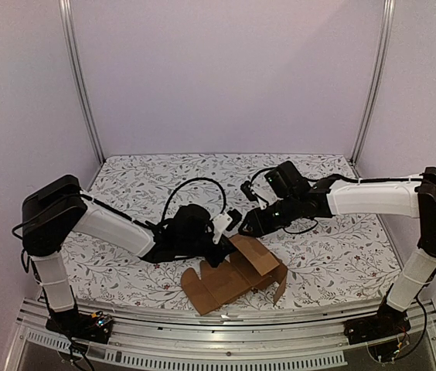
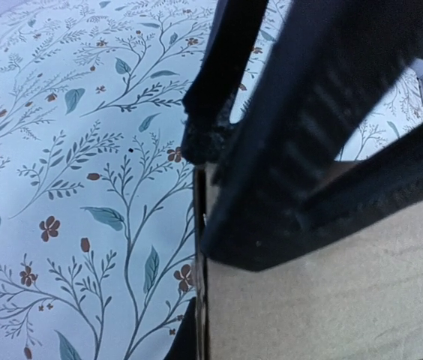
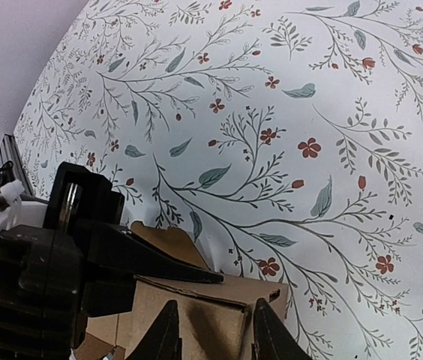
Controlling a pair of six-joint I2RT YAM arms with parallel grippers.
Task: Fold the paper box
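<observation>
Brown paper box [image 1: 233,280] lies half-folded, left hand [image 2: 205,165] clamps one flap, right hand [image 3: 215,330] apart over its edge; it should crease slowly and squarely.

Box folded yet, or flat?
Partly folded: the paper box has panels raised on its far side, while the near flaps lie spread flat.

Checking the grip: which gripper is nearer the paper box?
Left. The left gripper clamps an edge of the paper box; the right gripper sits by its far flap, fingers apart.
</observation>
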